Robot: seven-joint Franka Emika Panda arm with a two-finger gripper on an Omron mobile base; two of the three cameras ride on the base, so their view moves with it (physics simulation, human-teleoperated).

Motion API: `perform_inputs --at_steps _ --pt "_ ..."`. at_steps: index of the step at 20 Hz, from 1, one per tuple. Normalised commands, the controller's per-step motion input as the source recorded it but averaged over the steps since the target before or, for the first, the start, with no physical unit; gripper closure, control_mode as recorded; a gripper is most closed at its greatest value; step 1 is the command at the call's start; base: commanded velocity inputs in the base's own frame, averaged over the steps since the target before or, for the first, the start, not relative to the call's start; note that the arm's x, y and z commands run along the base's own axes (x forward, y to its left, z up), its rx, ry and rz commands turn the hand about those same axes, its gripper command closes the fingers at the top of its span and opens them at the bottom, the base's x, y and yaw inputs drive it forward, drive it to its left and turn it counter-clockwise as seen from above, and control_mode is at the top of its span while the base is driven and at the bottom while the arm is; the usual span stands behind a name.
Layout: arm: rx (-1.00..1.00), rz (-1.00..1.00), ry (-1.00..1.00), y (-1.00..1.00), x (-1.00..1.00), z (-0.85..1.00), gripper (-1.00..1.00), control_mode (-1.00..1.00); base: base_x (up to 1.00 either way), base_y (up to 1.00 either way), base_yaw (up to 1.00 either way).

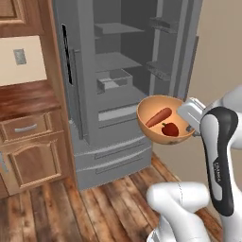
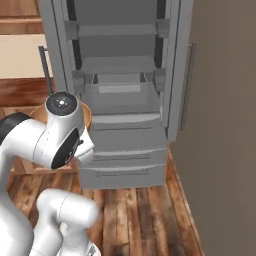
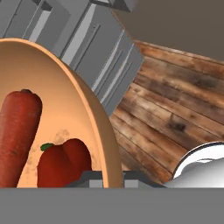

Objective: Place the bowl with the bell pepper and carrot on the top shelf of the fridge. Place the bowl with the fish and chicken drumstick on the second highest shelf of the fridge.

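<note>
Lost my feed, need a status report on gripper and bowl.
Gripper shut on round orange-tan bowl rim. Orange carrot and red bell pepper inside. Open grey fridge ahead, top shelf bare.

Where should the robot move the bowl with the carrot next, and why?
Probably lift it up and toward the fridge. The claw holds the bowl by its rim, well below the top shelf, and the fridge door is already open.

bowl [image 1: 158, 126]: orange-tan | carrot [image 1: 159, 117]: orange-red | bell pepper [image 1: 170, 129]: dark red | fridge [image 1: 118, 71]: grey | floor [image 1: 94, 208]: brown planks, seemingly
</note>
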Motion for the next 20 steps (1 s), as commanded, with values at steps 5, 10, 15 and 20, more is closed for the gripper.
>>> perform_inputs --at_steps 5,10,15,20 --pt "0.0 0.0 0.0 0.0 0.0 0.0 1.0 1.0 0.4 -0.43 0.34" --pt "0.0 0.0 0.0 0.0 0.0 0.0 1.0 1.0 0.36 -0.56 0.28" --pt "0.0 0.0 0.0 0.0 0.0 0.0 1.0 1.0 0.77 -0.48 0.05" --pt "0.0 0.0 0.0 0.0 0.0 0.0 1.0 1.0 0.9 -0.03 0.0"
